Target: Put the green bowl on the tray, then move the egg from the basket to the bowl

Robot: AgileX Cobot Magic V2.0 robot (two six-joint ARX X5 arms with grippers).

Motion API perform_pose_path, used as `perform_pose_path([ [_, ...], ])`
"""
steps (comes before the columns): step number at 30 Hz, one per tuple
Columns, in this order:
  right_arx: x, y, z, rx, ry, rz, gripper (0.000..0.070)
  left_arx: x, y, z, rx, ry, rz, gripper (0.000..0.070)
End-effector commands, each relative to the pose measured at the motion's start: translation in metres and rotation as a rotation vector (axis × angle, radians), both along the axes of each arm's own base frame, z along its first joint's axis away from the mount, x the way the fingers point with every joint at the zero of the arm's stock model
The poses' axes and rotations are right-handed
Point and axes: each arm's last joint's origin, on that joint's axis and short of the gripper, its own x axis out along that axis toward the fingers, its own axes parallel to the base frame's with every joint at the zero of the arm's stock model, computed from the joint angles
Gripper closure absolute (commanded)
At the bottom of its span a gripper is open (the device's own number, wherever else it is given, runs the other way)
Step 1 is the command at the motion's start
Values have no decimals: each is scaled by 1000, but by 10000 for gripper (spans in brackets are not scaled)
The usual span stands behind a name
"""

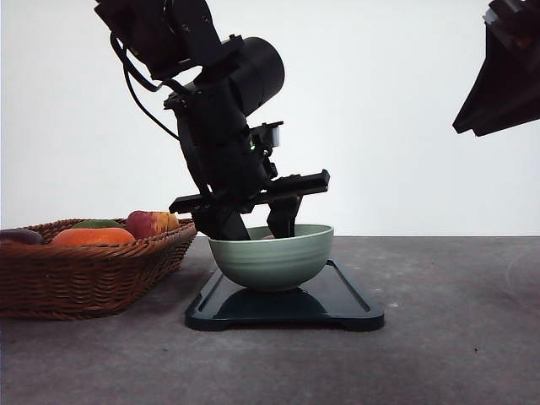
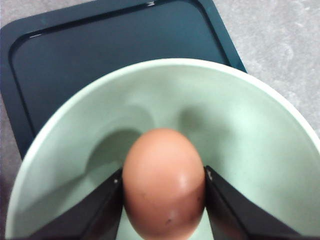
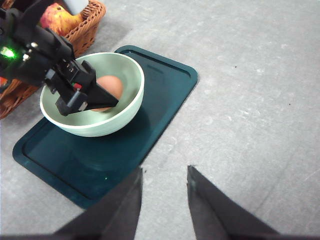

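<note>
In the front view the green bowl point(image 1: 272, 260) sits on the tray point(image 1: 285, 305) at the centre of the frame, the tray lying flat on the grey counter point(image 1: 456, 337). The left gripper point(image 1: 253, 226) reaches down into the bowl from the upper left. In the left wrist view its jaws are closed on the egg point(image 2: 164, 184), one black finger pressed against each side, the egg held inside the bowl; whether it touches the bowl's floor is hard to judge. The basket point(image 1: 93, 270) stands at the left edge, just beside the tray, holding an apple point(image 1: 152, 223) and an orange fruit point(image 1: 93, 236). The right gripper point(image 3: 164, 190), at the bottom of the right wrist view, has its jaws parted and holds nothing, above bare counter near the tray's edge.
</note>
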Motion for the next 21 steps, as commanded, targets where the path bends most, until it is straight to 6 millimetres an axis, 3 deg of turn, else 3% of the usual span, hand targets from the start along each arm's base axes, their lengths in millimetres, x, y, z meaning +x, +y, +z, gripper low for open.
perform_pose_path([
  [1, 1, 1, 0, -5, -10, 4, 526, 2, -9, -2, -1, -12, -21, 468],
  [7, 1, 1, 0, -5, -10, 4, 526, 0, -10, -2, -8, 6, -39, 333],
  [14, 1, 1, 0, -5, -10, 4, 526, 0, -10, 2, 2, 26, -34, 333],
  [21, 2, 1, 1, -3, -16, 4, 526, 3, -12, 39, 78, 77, -63, 335],
])
